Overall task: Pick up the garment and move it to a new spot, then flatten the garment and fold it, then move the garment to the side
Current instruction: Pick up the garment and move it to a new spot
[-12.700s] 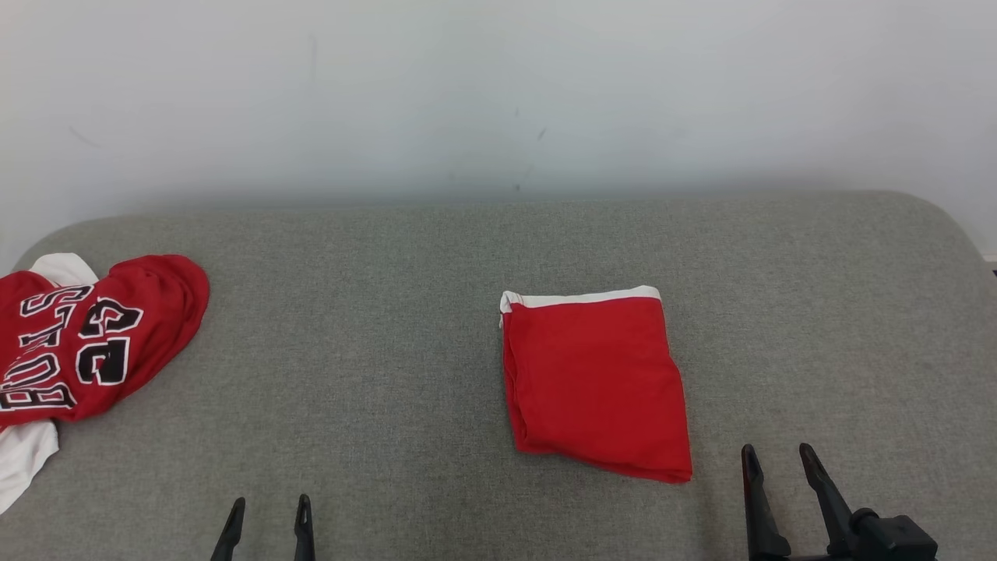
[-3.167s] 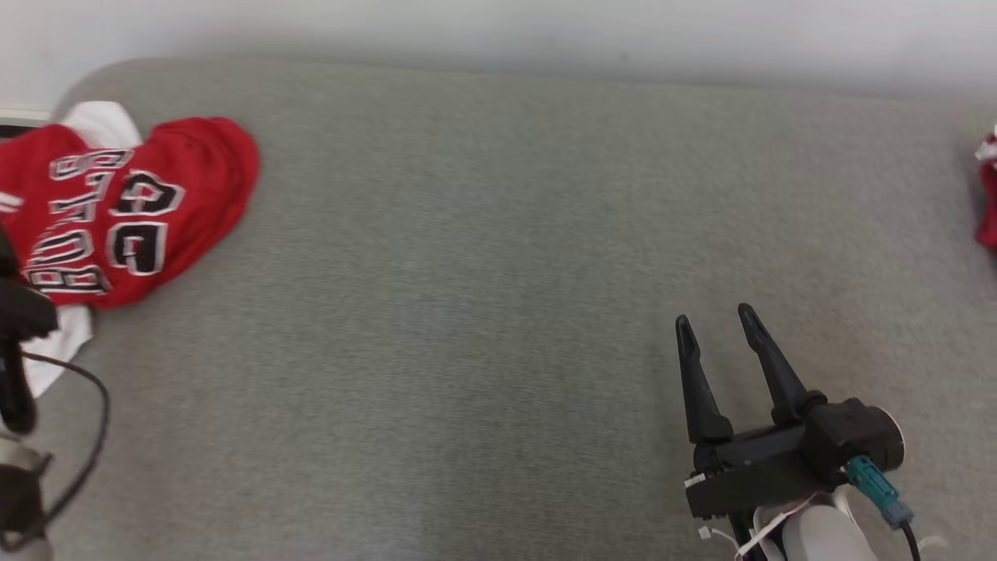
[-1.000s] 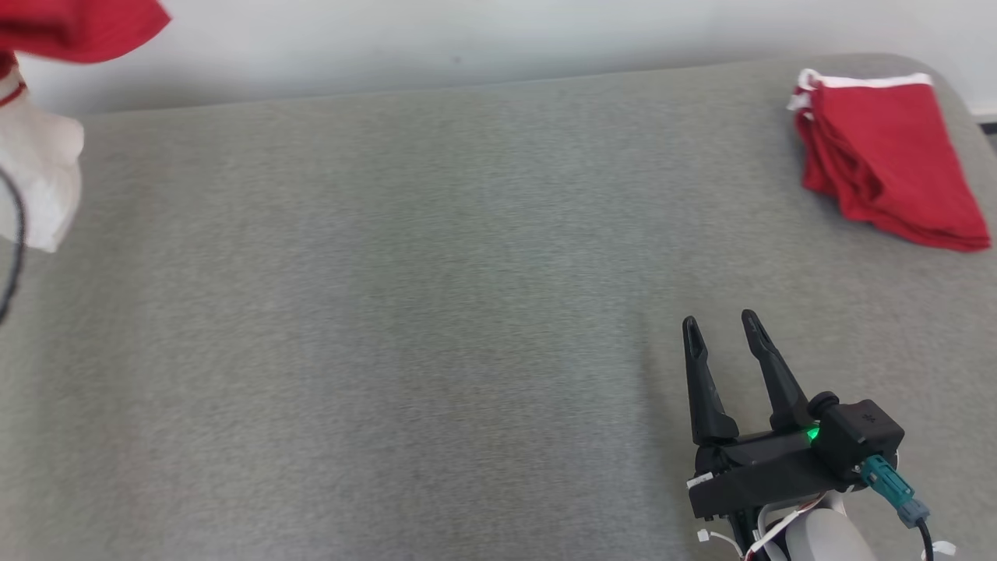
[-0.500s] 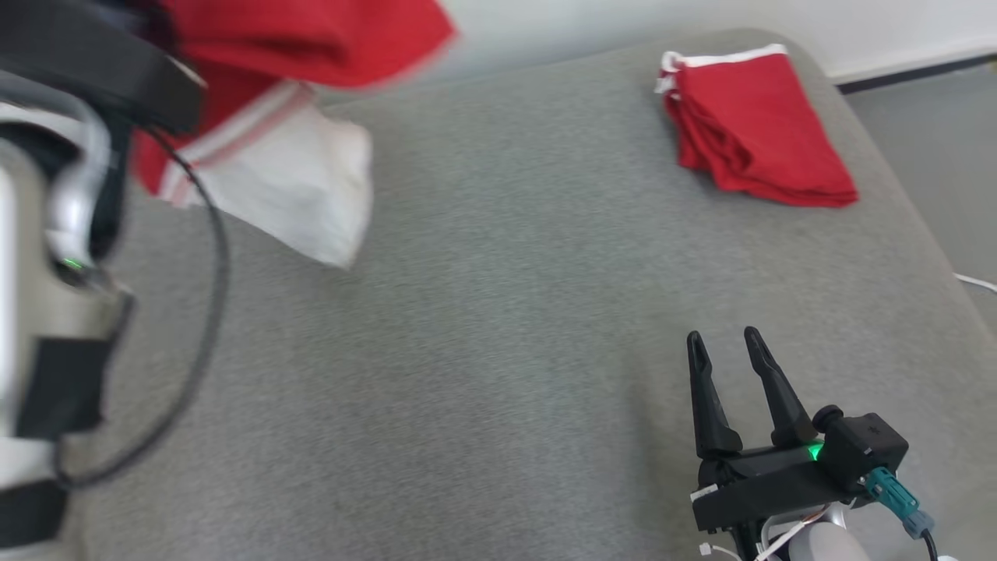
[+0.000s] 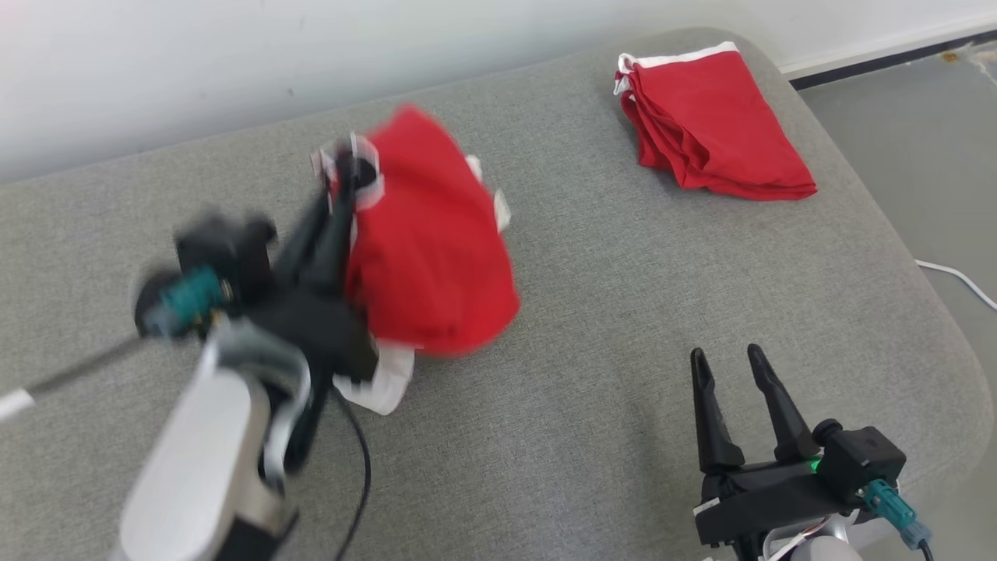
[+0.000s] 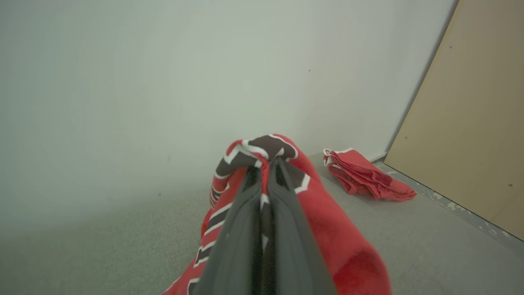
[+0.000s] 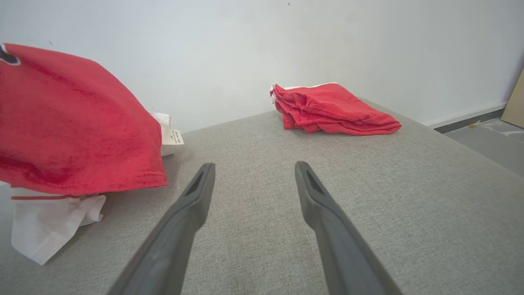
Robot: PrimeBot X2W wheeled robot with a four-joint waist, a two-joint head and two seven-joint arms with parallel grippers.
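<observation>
Above the grey padded surface (image 5: 561, 436), my left hand (image 5: 343, 173) is clamped on the red jersey (image 5: 428, 257), whose white edge touches the padding. My right hand (image 5: 724, 354) sits wide and empty, well apart from the folded red cloth (image 5: 709, 117).

Grey fabric surface (image 5: 545, 436), folded red cloth (image 5: 713, 125) far right
</observation>
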